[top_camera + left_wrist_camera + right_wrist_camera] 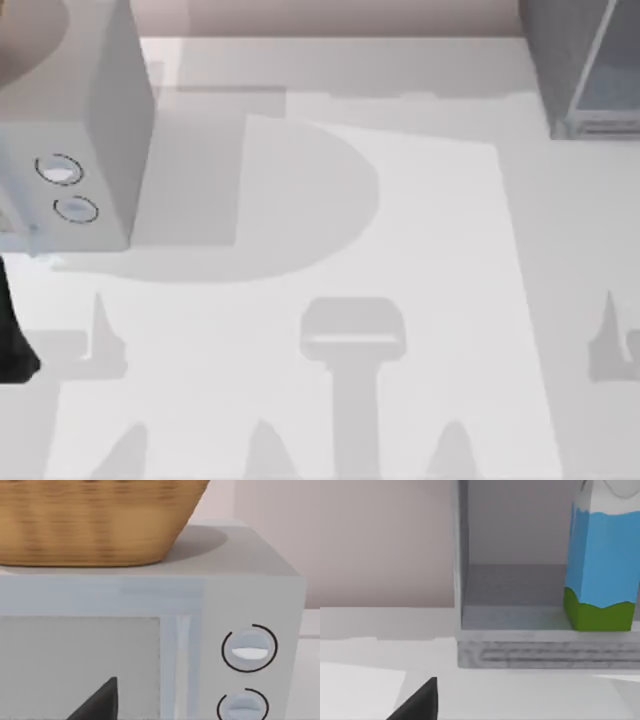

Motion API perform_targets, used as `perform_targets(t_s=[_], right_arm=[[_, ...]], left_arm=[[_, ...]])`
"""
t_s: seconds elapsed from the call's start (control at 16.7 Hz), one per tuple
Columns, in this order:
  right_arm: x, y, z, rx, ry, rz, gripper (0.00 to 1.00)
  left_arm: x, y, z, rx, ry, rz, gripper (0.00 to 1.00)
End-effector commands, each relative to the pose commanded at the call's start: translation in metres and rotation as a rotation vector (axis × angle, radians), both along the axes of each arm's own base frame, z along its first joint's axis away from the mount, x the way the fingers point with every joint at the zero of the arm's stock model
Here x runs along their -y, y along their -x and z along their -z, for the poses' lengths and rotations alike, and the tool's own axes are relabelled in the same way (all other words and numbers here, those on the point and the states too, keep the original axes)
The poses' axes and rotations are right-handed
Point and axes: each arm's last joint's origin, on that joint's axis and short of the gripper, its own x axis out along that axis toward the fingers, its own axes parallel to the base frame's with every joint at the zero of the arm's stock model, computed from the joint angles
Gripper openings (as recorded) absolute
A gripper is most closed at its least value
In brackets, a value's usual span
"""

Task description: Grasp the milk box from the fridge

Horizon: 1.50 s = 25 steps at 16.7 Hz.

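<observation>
From above, we see a pale table (420, 300) with the fridge (585, 65) at its far right corner, its blue-grey panel facing the middle. A lighter grey box (90, 130) with two round dials (60, 170) stands at the far left. Our left arm (12, 330) shows as a dark shape at the left edge, near that box. From our left wrist, the box front fills most of the picture, its two dials one above the other beside a pale window, and a woven basket (90, 520) sits on top of it. A dark fingertip (100, 702) of our left gripper juts into the picture's edge (we cannot tell how far the fingers are spread). From our right wrist, the fridge stands open towards us: the milk box (602, 565) is upright on the grey floor inside, near the front edge, blue with a green band at its base. One dark fingertip (420, 702) of our right gripper shows over the table, well short of the fridge, holding nothing that we can see; its spread we cannot tell.
</observation>
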Motion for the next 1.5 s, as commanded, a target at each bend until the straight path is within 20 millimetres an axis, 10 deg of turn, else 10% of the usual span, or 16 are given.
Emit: perform_targets(t_s=[0.78,1.5], right_arm=[[0.024,-0.045,-0.021,0.039,0.011,-0.008,1.00],[0.091,-0.097,0.041,-0.020,-0.012,-0.001,1.00]], left_arm=[[0.000,0.000,0.000,0.000,0.000,0.000,1.00],[0.000,0.000,0.000,0.000,0.000,0.000,1.00]])
